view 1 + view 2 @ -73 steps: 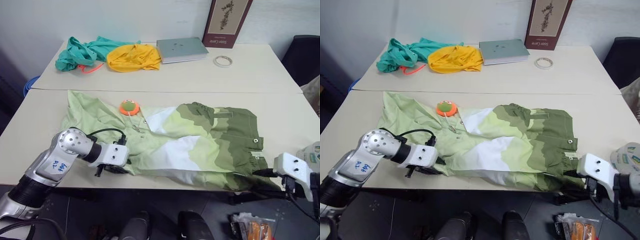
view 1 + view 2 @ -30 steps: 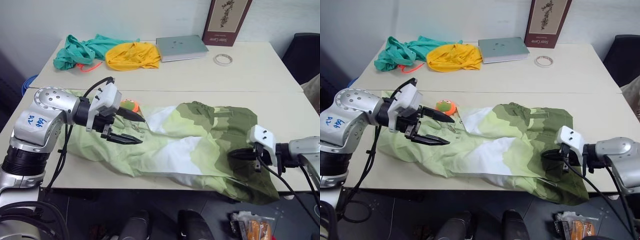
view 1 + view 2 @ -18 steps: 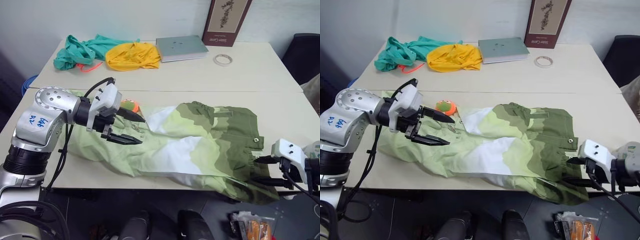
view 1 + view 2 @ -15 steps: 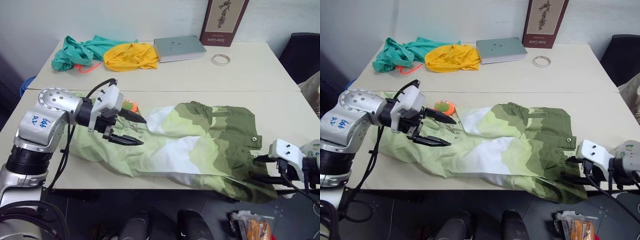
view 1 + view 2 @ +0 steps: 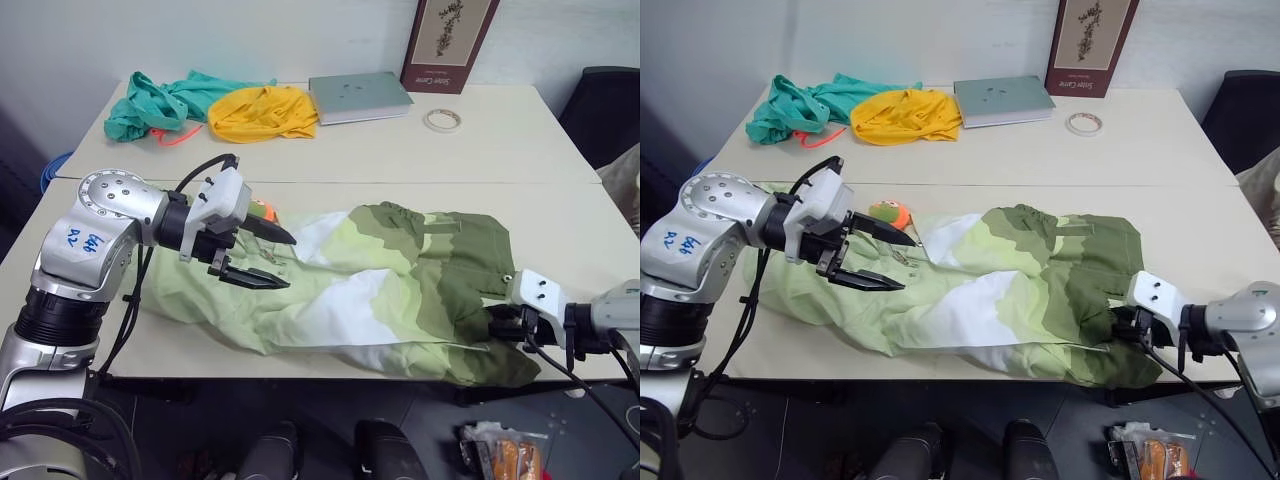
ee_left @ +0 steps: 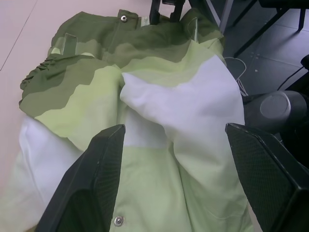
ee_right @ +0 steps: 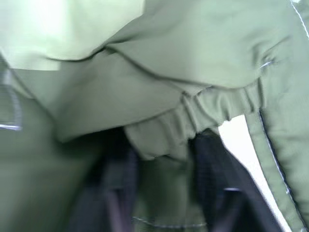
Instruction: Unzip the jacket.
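Pale green, white and olive, the one jacket lies spread across the near table in the head views, the left gripper hovering spread-fingered over its collar end, while the right wrist view shows the right gripper open around the gathered olive hem, its fingers half buried in cloth.

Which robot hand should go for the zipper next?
Probably the left gripper: it hovers open over the pale green collar end of the jacket, where the zipper seems to start. The right gripper is open around the olive hem.
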